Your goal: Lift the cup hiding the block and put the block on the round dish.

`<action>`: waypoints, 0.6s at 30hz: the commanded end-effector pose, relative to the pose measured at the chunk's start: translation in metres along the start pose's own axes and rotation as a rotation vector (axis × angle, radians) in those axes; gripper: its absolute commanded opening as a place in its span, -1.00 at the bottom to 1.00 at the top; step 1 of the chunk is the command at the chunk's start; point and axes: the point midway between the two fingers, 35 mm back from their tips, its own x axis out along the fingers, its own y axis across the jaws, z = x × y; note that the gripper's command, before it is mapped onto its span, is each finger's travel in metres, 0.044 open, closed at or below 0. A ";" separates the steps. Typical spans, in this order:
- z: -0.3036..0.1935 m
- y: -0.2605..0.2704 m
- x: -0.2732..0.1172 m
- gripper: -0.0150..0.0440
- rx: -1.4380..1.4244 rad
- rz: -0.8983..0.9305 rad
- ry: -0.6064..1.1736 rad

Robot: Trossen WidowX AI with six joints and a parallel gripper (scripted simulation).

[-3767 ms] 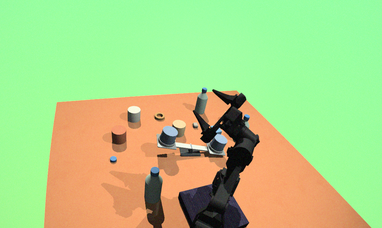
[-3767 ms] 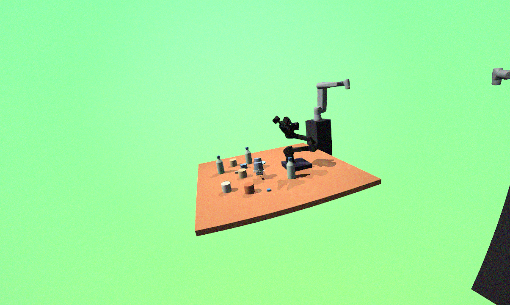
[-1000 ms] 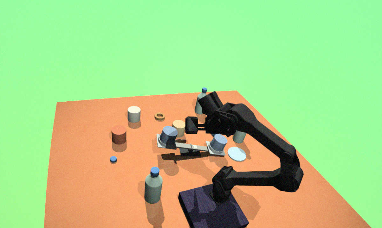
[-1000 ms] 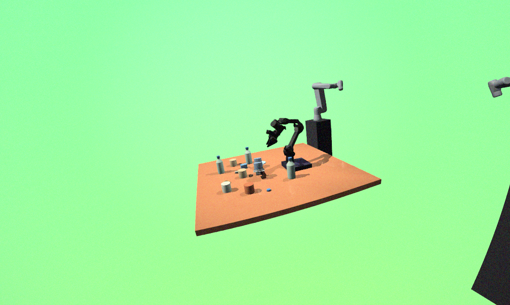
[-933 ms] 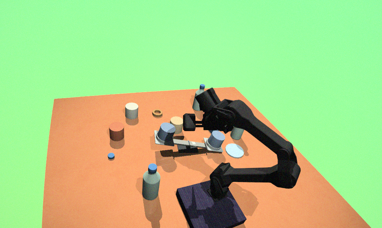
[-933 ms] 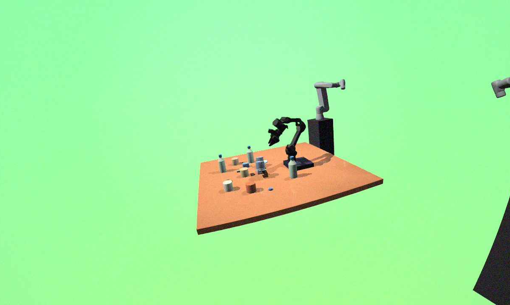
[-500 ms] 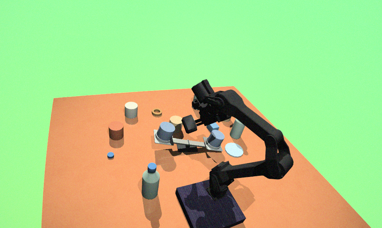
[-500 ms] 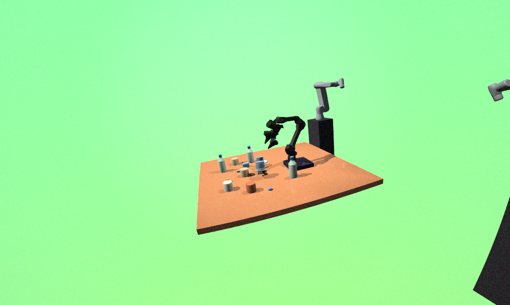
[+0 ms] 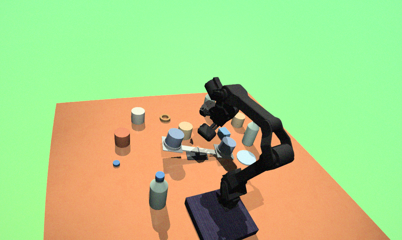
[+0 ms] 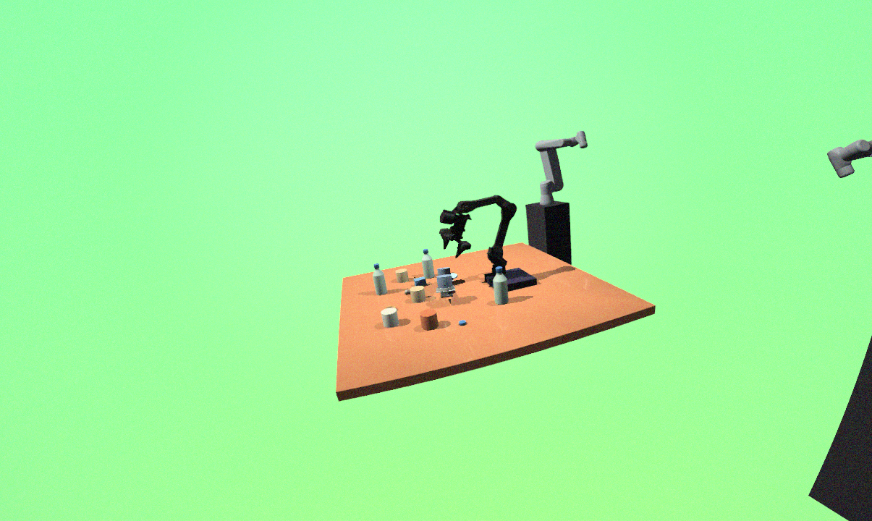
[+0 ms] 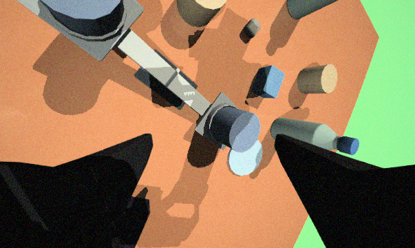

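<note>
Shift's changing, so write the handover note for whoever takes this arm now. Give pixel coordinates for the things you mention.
Gripper (image 9: 212, 120) (image 10: 454, 251) (image 11: 213, 140): open, nothing held, above the table.
Cups: one on each end of the balance (image 9: 197, 149) (image 11: 159, 65), both upside down or closed on top; neither lifted.
Round dish (image 9: 246, 157) (image 11: 245, 158): beside the balance, no block on it.
Done: no placing yet.
Left: pick the hiding cup, lift only that one, put the block on the dish, release, move clear.

On inspection, 0 texts, labels, brands, numbers or signs are legible in the 3 views; no item on the table bears any marking that can be read.
</note>
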 end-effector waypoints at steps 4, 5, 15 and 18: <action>-0.003 -0.021 0.022 1.00 -0.180 0.075 0.070; -0.003 -0.024 0.025 1.00 -0.207 0.088 0.077; -0.014 -0.050 0.058 1.00 -0.491 0.236 0.111; -0.019 -0.058 0.068 1.00 -0.575 0.284 0.105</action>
